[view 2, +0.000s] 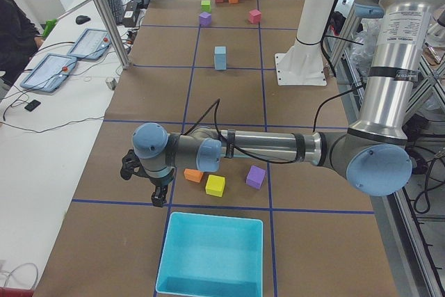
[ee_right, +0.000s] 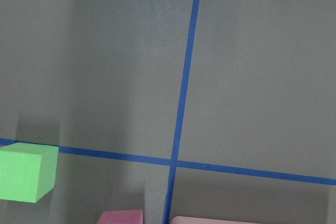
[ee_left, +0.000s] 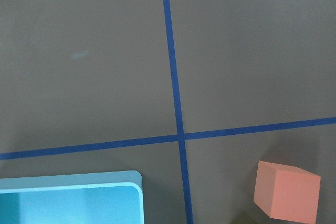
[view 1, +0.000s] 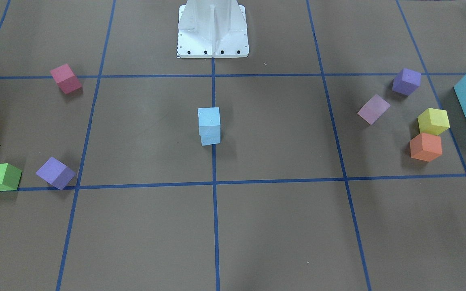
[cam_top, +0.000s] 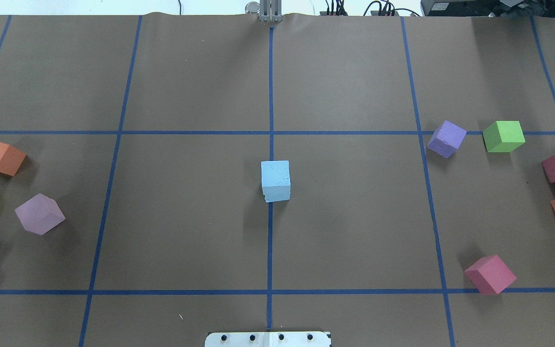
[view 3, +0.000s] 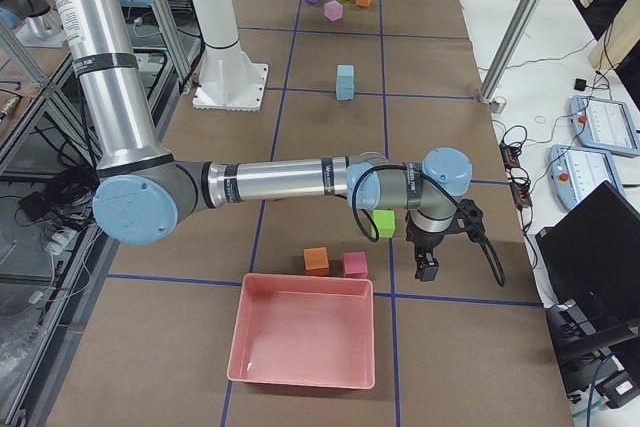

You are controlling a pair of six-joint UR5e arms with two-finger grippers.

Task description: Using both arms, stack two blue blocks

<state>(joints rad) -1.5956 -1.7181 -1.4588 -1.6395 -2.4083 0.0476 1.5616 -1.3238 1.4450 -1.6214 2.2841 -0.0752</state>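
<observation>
The two blue blocks stand stacked at the table's centre on the blue centre line. The upper block (view 1: 208, 118) (cam_top: 275, 174) sits on the lower block (view 1: 210, 138) (cam_top: 276, 195), turned slightly against it. The stack also shows in the exterior left view (view 2: 220, 57) and the exterior right view (view 3: 345, 81). No gripper touches it. My left gripper (view 2: 144, 184) hangs far from the stack, near the turquoise box (view 2: 212, 255). My right gripper (view 3: 432, 262) hangs at the opposite end, near the pink tray (view 3: 305, 342). Both show only in side views, so I cannot tell if they are open or shut.
Loose coloured cubes lie at both table ends: an orange cube (ee_left: 286, 191) under my left wrist, a green cube (ee_right: 26, 171) under my right wrist. Purple cubes (view 1: 406, 81) (view 1: 56, 173) and a red cube (view 1: 66, 79) lie further in. The white mounting base (view 1: 212, 36) stands behind the stack.
</observation>
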